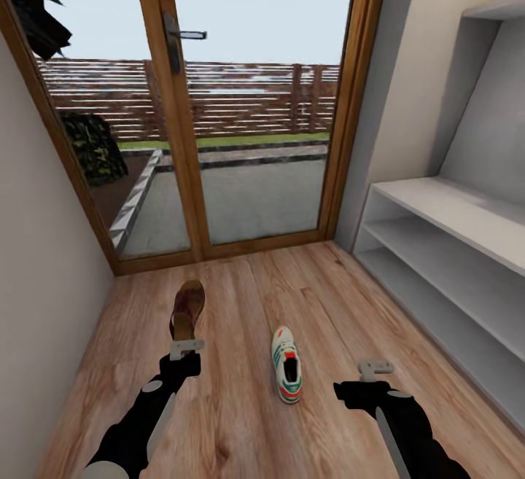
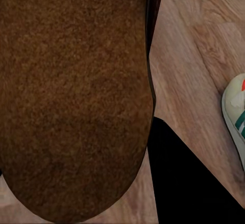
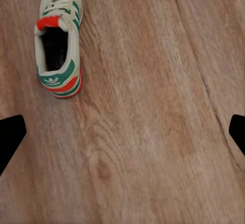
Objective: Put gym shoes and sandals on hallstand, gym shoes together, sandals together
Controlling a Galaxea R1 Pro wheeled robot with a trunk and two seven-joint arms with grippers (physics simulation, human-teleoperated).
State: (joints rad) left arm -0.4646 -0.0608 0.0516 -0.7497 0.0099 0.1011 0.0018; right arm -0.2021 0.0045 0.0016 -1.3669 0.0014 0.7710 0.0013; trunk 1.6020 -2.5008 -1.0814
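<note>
Up close in the left wrist view, the sandal [image 2: 71, 96] apparently sat gripped by the left gripper [image 1: 186, 348]; the right gripper [image 1: 375, 370] gaped empty near the gym shoe [image 3: 58, 40], as its wrist view showed.

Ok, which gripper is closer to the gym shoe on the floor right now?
Right, narrowly. The right gripper hangs open just to the right of the gym shoe; the left gripper, holding a sandal, sits further off on its other side.

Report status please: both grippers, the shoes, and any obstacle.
Left gripper shut on sandal. Right gripper open, empty. One gym shoe on floor between arms. Hallstand at right, nothing blocking.
</note>
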